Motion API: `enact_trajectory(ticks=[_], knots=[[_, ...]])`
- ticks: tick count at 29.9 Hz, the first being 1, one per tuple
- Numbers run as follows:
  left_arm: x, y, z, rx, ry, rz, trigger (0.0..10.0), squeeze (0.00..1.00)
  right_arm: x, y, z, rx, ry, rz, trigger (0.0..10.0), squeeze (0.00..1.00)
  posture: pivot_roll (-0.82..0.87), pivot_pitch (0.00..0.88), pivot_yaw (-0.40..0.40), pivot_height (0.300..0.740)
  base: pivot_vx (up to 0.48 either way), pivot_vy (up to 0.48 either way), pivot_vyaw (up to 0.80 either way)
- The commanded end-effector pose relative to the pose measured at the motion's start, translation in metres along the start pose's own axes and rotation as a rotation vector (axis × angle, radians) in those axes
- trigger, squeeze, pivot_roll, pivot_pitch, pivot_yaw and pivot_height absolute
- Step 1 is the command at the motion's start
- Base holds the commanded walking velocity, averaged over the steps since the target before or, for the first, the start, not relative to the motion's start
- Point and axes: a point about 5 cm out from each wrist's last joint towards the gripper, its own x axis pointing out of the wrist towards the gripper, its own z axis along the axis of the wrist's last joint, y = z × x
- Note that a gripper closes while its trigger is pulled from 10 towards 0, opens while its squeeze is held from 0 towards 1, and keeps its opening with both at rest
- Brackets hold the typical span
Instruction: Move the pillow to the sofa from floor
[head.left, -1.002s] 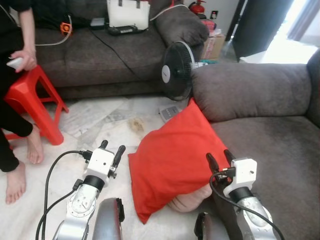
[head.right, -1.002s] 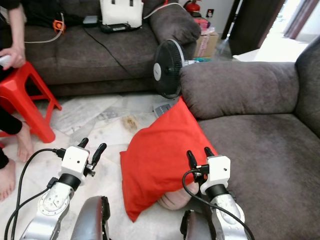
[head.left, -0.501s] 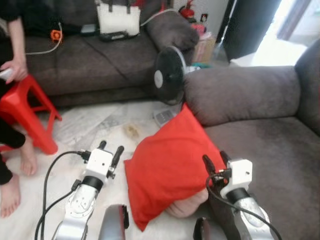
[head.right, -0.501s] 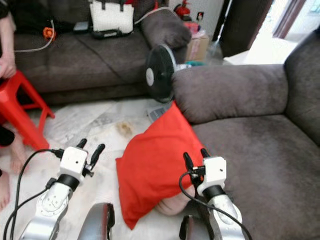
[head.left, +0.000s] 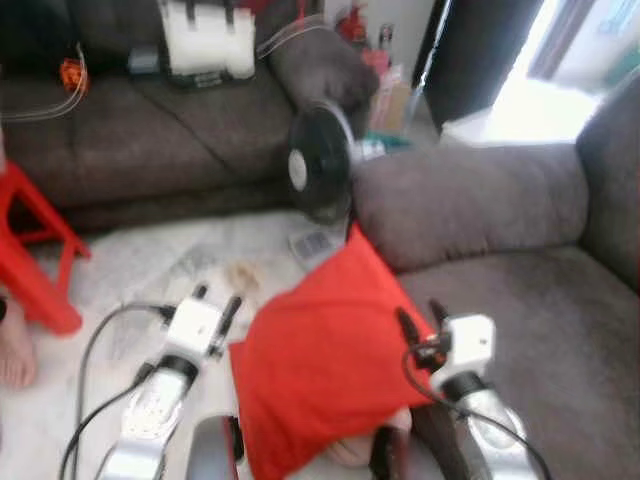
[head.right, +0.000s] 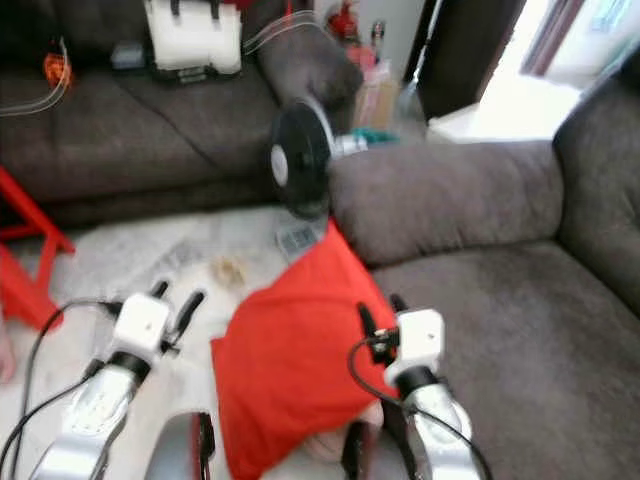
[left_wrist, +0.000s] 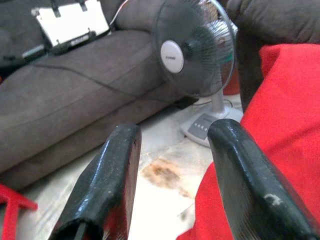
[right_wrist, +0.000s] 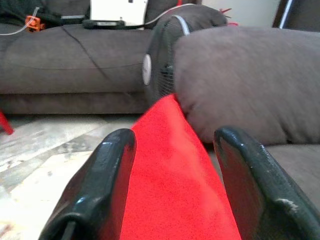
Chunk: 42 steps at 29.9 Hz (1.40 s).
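A red pillow (head.left: 325, 350) leans on the floor against the front of the grey sofa (head.left: 520, 300), its top corner up by the sofa's armrest (head.left: 470, 195). My left gripper (head.left: 214, 302) hovers open just left of the pillow, nothing between its fingers. My right gripper (head.left: 420, 315) is open at the pillow's right edge, over the sofa seat's front. In the right wrist view the pillow (right_wrist: 170, 175) lies between and beyond the open fingers (right_wrist: 105, 180). The left wrist view has the pillow (left_wrist: 270, 125) beside one finger.
A black standing fan (head.left: 320, 170) stands on the floor behind the pillow, by the armrest. A second grey sofa (head.left: 150, 130) at the back carries a white bag (head.left: 205, 40) and cables. A red stool (head.left: 35, 250) and a person's foot (head.left: 12, 350) are at the left.
The camera has swung right and the picture is blurred; the stool and the person have slid toward the left edge. Both grippers stay open beside the pillow, which lies as before.
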Motion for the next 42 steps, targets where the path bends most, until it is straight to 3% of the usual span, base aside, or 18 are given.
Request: enact_trajectory(ticks=[1, 4, 5, 7, 21, 22, 28, 36, 42], knots=[[-0.001, -0.009, -0.001, -0.024, 0.010, -0.031, 10.0, 0.00, -0.010, -0.010, -0.012, 0.005, 0.065, -0.049, 10.0, 0.00, 0.13, 0.055, -0.075, 0.541, 0.000, 0.000, 0.00], [-0.001, -0.010, -0.002, -0.025, 0.016, -0.034, 10.0, 0.00, -0.009, -0.013, -0.017, 0.023, 0.092, -0.073, 10.0, 0.00, 0.13, 0.056, -0.075, 0.541, 0.000, 0.000, 0.00], [-0.001, -0.010, -0.002, -0.025, 0.018, -0.036, 10.0, 0.00, -0.008, -0.014, -0.018, 0.050, 0.097, -0.087, 10.0, 0.14, 0.13, 0.056, -0.075, 0.541, 0.000, 0.000, 0.00], [-0.001, -0.010, -0.003, -0.027, 0.019, -0.037, 10.0, 0.00, -0.006, -0.016, -0.020, 0.067, 0.117, -0.103, 10.0, 1.00, 0.13, 0.056, -0.075, 0.541, 0.000, 0.000, 0.00], [0.001, -0.014, -0.004, -0.040, 0.029, -0.044, 10.0, 0.00, 0.010, -0.021, -0.026, 0.145, 0.195, -0.139, 10.0, 1.00, 0.14, 0.043, -0.079, 0.541, 0.000, 0.000, 0.00], [0.001, -0.015, -0.005, -0.043, 0.031, -0.049, 10.0, 0.00, 0.011, -0.021, -0.029, 0.169, 0.214, -0.142, 10.0, 0.00, 0.14, 0.042, -0.080, 0.541, 0.000, 0.000, 0.00], [0.001, -0.017, -0.006, -0.046, 0.040, -0.057, 10.0, 0.00, 0.012, -0.019, -0.037, 0.168, 0.282, -0.120, 10.0, 0.00, 0.13, 0.042, -0.081, 0.541, 0.000, 0.000, 0.00], [0.000, -0.018, -0.009, -0.052, 0.056, -0.061, 10.0, 0.00, 0.011, -0.017, -0.043, 0.236, 0.322, -0.110, 10.0, 0.00, 0.14, 0.044, -0.083, 0.541, 0.000, 0.000, 0.00], [0.000, -0.018, -0.009, -0.052, 0.053, -0.057, 10.0, 0.00, 0.012, -0.022, -0.039, 0.250, 0.282, -0.142, 10.0, 0.00, 0.14, 0.046, -0.084, 0.541, 0.000, 0.000, 0.00]])
